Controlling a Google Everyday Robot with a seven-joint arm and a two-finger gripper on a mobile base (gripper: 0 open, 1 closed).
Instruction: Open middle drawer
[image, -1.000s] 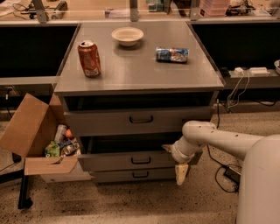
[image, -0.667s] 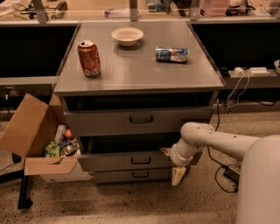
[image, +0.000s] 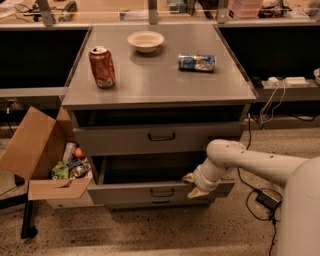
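1. Standing in front of the grey cabinet, I see the middle drawer at six o'clock below the top drawer. It sits well out from the body, with its dark inside showing above the front.
2. The drawer's small dark loop handle is at the centre of its front, with nothing touching it.
3. The gripper is at three o'clock of that handle, against the right part of the drawer front.
4. Its two pale fingertips are spread apart. One is at the front's upper rim and the other is lower on the face, and I can see nothing held between them.
5. The white arm reaches in from four o'clock of the cabinet.
6. On the cabinet top, a red soda can stands upright at nine o'clock. A pale bowl is at twelve, and a blue-and-white can lies on its side at two.
7. An open cardboard box with rubbish in it leans just beside the cabinet at eight o'clock.
8. Only a thin strip of the bottom drawer shows under the middle one.
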